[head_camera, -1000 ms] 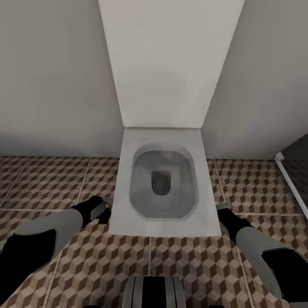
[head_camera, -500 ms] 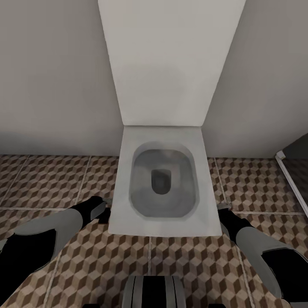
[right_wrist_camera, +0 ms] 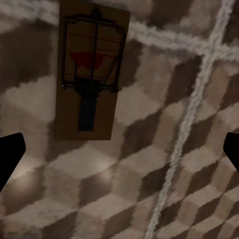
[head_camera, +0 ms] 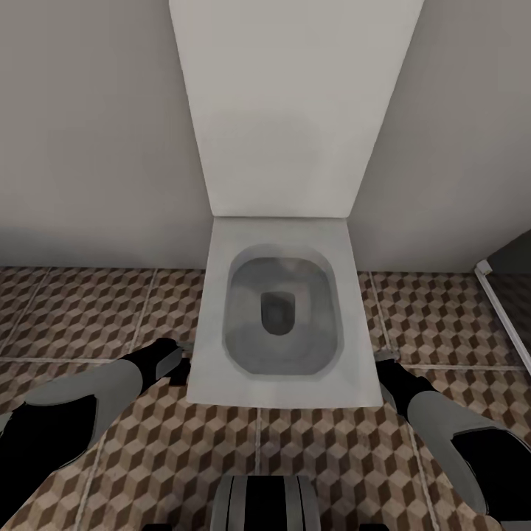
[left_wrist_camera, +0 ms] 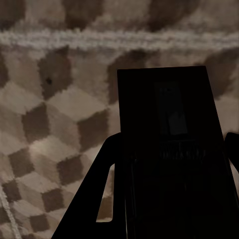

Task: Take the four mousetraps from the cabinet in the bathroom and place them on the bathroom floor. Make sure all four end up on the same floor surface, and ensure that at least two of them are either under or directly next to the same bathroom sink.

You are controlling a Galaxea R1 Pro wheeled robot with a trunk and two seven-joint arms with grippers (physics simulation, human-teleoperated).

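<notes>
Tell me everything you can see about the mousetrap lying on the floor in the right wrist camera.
The mousetrap is a flat, rectangular brown board that looks wooden. It carries a thin dark wire frame, a red patch near its middle and a dark bar running lengthwise toward one end. It lies flat on the bathroom floor, on the cube-patterned tiles, close to a pale grout line. Nothing grips it: the right end effector is open, its dark fingertips apart and off the board.

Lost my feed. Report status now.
Right gripper open above a mousetrap lying on the bathroom floor. Left gripper state unclear. Toilet dead ahead, between both arms.
</notes>
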